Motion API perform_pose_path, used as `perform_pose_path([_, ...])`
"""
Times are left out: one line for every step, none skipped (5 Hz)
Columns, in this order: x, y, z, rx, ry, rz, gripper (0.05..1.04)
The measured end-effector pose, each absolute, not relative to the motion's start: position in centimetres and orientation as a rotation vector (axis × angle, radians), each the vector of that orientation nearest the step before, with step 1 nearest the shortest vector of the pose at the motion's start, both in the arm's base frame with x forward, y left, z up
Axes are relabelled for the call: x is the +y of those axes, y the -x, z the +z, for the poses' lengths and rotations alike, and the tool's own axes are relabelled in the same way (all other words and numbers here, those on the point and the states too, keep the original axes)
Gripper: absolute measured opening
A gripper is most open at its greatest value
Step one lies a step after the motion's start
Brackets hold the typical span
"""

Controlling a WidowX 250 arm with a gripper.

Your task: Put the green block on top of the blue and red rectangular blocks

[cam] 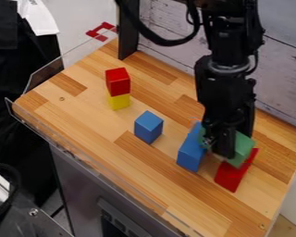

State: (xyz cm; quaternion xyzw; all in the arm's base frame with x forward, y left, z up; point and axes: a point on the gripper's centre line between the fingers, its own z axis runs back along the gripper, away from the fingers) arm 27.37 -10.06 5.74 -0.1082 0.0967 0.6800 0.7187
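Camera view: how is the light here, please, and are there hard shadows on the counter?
In the camera view, soft light: the blue cube's top looks brighter than its sides, the black arm has greyish highlights, and no hard-edged shadow stands out on the wooden counter.

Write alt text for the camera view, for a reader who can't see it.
A black robot gripper is at a green block above a blue rectangular block and a red rectangular block, on a wooden counter. Left of them in the picture are a blue cube and a red cube stacked on a yellow block.
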Motion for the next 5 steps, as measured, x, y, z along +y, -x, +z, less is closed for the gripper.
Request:
perform_pose_path([-9.56,-27.35,5.64,0.218,0.243,1.509,0.567])
perform_pose_path([-9.34,-27.17,5.40,0.226,0.241,1.512,0.567])
perform_pose_path([-9.36,-27.06,4.90,0.234,0.240,1.518,0.567])
perform_pose_path([-9.43,-27.21,4.88,0.232,0.250,1.521,0.567])
perform_pose_path([-9.64,-27.27,4.68,0.238,0.258,1.511,0.636])
